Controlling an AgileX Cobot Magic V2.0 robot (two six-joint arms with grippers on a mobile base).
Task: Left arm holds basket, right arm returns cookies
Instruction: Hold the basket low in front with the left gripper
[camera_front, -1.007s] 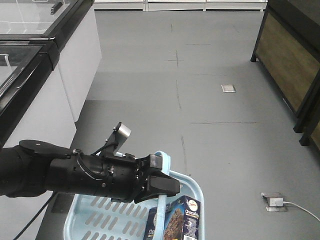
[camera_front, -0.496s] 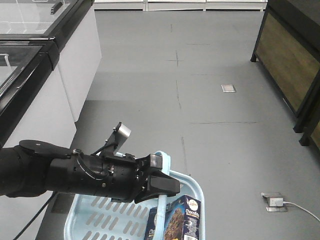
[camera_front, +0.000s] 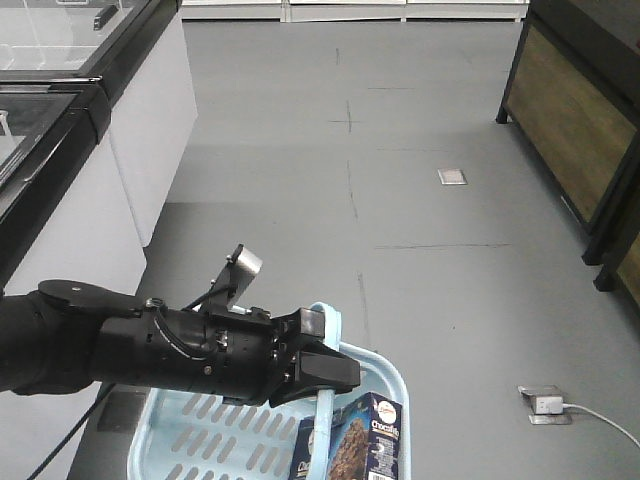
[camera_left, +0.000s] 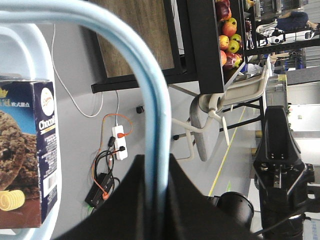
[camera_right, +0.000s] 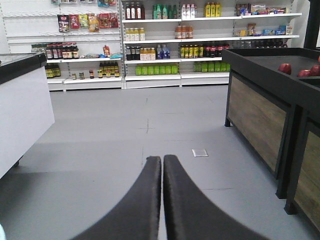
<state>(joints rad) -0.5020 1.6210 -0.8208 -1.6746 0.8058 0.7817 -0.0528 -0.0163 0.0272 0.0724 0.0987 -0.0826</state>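
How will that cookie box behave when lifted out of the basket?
Probably stiff: the box shows flat faces and crisp edges. Likely light for its size, being a cardboard cookie carton. It seems to stand on end in the basket, so a nudge could tip it.

We are looking from the front, and the bottom edge is cutting off the near side of the basket (camera_front: 385, 375) and the lower part of the cookies (camera_front: 368, 440). The left arm (camera_front: 130, 345) is hiding the basket's far left rim. From the left wrist, the black fingers (camera_left: 120, 200) are covering the lower handle (camera_left: 150, 100). The far bottles (camera_right: 155, 70) are looking too small to read.
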